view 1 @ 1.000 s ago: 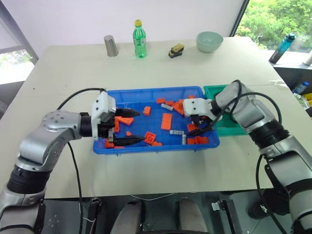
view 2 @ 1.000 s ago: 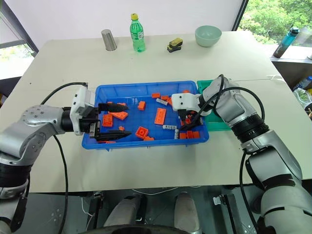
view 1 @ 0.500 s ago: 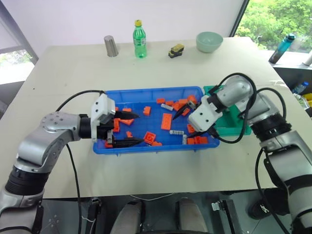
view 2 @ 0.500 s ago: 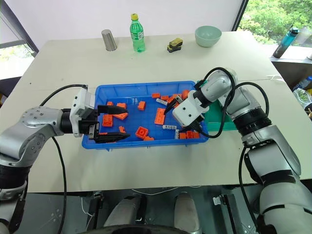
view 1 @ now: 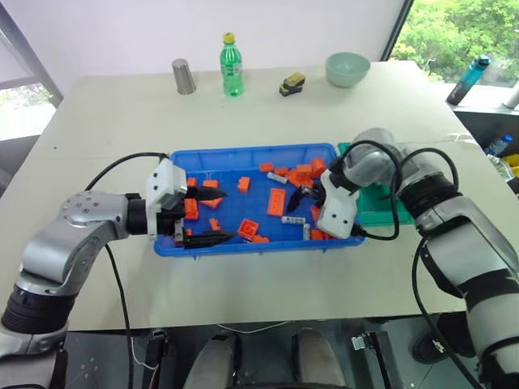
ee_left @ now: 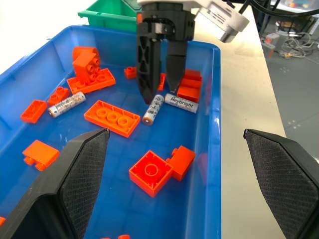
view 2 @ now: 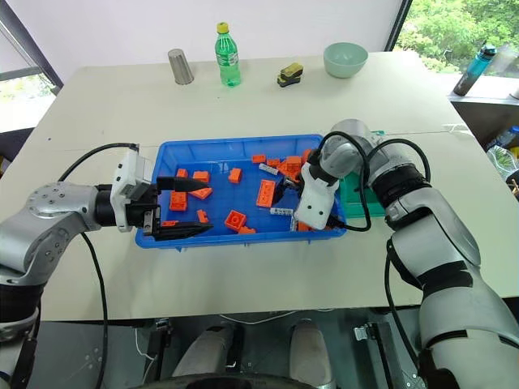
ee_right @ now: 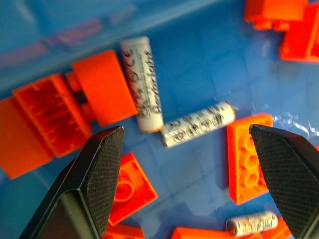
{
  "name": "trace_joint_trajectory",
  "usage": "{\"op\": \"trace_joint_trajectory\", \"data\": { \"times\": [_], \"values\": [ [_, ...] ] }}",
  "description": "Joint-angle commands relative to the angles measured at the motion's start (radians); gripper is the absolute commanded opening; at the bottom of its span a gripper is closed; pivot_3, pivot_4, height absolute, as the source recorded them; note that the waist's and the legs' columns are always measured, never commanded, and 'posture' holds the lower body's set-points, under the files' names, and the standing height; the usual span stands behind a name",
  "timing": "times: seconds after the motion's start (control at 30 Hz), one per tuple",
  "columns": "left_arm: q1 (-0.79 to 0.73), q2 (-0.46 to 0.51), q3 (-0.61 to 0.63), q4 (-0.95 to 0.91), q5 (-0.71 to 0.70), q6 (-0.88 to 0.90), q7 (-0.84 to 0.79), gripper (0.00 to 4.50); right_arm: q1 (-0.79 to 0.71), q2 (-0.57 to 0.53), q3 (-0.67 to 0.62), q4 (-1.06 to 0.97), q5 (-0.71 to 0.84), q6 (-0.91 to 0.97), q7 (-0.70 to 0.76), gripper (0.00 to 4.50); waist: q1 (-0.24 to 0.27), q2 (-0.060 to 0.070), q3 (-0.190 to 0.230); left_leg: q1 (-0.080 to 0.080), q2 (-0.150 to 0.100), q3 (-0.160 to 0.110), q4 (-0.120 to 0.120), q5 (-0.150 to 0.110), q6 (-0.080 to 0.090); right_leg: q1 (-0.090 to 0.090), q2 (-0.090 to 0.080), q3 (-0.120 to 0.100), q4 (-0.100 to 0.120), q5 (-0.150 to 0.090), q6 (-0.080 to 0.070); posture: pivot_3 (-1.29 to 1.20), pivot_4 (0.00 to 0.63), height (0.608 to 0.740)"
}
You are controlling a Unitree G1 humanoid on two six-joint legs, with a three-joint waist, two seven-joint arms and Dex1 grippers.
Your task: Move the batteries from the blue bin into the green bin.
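A: From the head we see our right tool (view 1: 304, 197) pointing down into the blue bin (view 1: 243, 154), fingers spread; the green bin (view 1: 381, 212) sits beside it.

B: Our left wrist shows the batteries (ee_left: 153, 108) across the bin. Left tool (view 1: 209, 214) spread too, pinching nothing.

A: The right wrist shows two batteries touching, end to side.

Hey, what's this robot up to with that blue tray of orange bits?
It is sorting batteries out of the blue bin, which also holds orange bricks, into the green bin beside it. The right gripper hangs open, pointing down over two batteries lying near the tray's right end, not yet gripping either. The left gripper is open too, empty, over the tray's left end. At least three batteries lie in the tray.
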Motion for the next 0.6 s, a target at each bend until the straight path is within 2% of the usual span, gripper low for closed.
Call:
{"op": "trace_joint_trajectory", "data": {
  "times": [0.03, 0.5, 0.6],
  "values": [
    [0.001, 0.02, 0.042, -0.028, -0.016, 0.003, 0.003, 4.5, -0.029, -0.029, 0.015, -0.004, 0.015, -0.043, -0.005, 4.12, 0.001, 0.0, 0.0, 0.0, 0.0, 0.0, 0.0, 0.0, 0.0, 0.0, 0.0, 0.0, 0.0, 0.0, 0.0, 0.0, 0.15, 0.727],
    [-0.057, 0.005, 0.03, 0.005, -0.015, 0.011, 0.01, 4.5, 0.022, -0.025, 0.1, -0.073, 0.008, -0.114, -0.072, 4.12, 0.0, 0.0, 0.0, 0.0, 0.0, 0.0, 0.0, 0.0, 0.0, 0.0, 0.0, 0.0, 0.0, 0.0, 0.0, 0.0, 0.15, 0.727],
    [-0.061, 0.005, 0.032, 0.007, -0.014, 0.011, 0.012, 4.5, 0.023, -0.019, 0.109, -0.088, 0.01, -0.121, -0.092, 3.36, 0.0, 0.0, 0.0, 0.0, 0.0, 0.0, 0.0, 0.0, 0.0, 0.0, 0.0, 0.0, 0.0, 0.0, 0.0, 0.0, 0.15, 0.727]
  ]
}}
